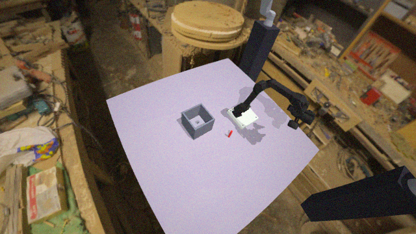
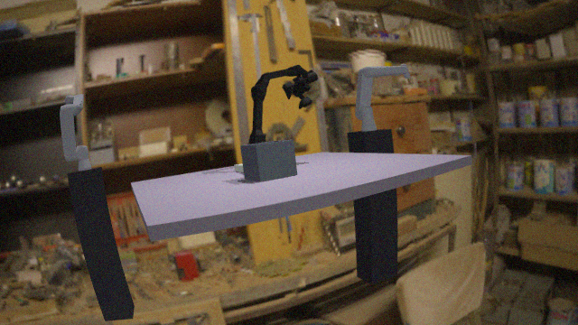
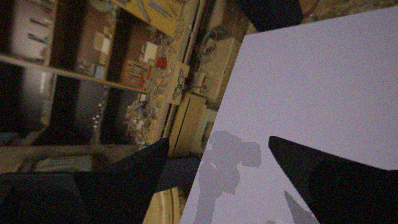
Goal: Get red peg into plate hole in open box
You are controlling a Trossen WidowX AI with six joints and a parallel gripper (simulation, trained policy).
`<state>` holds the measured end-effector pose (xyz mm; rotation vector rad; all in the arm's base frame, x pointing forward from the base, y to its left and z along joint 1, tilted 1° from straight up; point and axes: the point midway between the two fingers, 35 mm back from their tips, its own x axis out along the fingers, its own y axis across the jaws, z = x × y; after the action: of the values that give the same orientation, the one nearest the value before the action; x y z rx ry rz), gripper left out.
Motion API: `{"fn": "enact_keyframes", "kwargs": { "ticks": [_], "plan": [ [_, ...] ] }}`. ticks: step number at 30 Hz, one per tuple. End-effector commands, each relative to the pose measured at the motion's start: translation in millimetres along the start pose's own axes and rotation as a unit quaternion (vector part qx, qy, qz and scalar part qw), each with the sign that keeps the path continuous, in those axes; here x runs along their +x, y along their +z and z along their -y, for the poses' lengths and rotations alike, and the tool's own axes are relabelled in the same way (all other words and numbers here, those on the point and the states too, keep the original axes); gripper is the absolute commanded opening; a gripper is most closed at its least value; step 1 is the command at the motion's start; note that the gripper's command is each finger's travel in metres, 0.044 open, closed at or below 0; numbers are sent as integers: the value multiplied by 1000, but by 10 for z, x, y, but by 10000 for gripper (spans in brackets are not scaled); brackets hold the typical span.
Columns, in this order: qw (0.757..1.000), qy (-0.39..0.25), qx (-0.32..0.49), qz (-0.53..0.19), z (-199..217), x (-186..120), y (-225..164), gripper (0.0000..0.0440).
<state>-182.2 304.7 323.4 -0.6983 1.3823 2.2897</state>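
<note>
Near the middle of the top view you have the short red peg on the pale lilac tabletop, between the open-topped grey square box to its left and the white square base plate to its upper right. Your black jointed arm rises from that plate and reaches right, its black two-finger gripper raised above table level at upper centre of the exterior view. Its fingers stand wide apart with nothing between them. Inside the box, you can see a small dark mark on the pale bottom, too small to make out.
</note>
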Motion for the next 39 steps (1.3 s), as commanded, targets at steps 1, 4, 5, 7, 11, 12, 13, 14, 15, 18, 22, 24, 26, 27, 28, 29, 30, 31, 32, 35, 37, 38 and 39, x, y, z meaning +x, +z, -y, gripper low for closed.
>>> {"fn": "enact_keyframes", "kwargs": {
  "ticks": [1, 4, 5, 7, 11, 12, 13, 14, 15, 18, 22, 24, 26, 27, 28, 29, 30, 31, 32, 35, 37, 38, 39],
  "plan": [
    [998, -30, 49, 13, 184, -115, -25, 440],
    [994, -56, 92, 26, 345, -224, -49, 440],
    [992, -64, 107, 31, 397, -261, -60, 440],
    [987, -80, 136, 40, 500, -334, -83, 440],
    [973, -110, 195, 59, 699, -479, -142, 440],
    [969, -118, 209, 64, 747, -515, -160, 440],
    [964, -124, 224, 68, 794, -551, -178, 440],
    [959, -131, 239, 73, 841, -586, -197, 440],
    [954, -138, 253, 78, 886, -622, -218, 440],
    [937, -156, 297, 92, 1019, -725, -285, 440],
    [911, -178, 355, 111, 1184, -858, -388, 440],
    [896, -188, 384, 120, 1262, -922, -445, 440],
    [880, -197, 412, 130, 1336, -984, -505, 440],
    [872, -202, 426, 134, 1372, -1014, -536, 440],
    [863, -206, 440, 139, 1408, -1044, -567, 440],
    [854, -210, 453, 143, 1442, -1074, -600, 440],
    [845, -214, 467, 148, 1476, -1103, -633, 440],
    [836, -217, 481, 152, 1509, -1131, -666, 440],
    [826, -221, 494, 157, 1541, -1159, -700, 440],
    [796, -230, 533, 171, 1632, -1240, -805, 440],
    [775, -236, 559, 180, 1690, -1292, -877, 440],
    [764, -238, 571, 184, 1717, -1318, -914, 440],
    [752, -241, 583, 189, 1744, -1342, -951, 440]
  ]
}}
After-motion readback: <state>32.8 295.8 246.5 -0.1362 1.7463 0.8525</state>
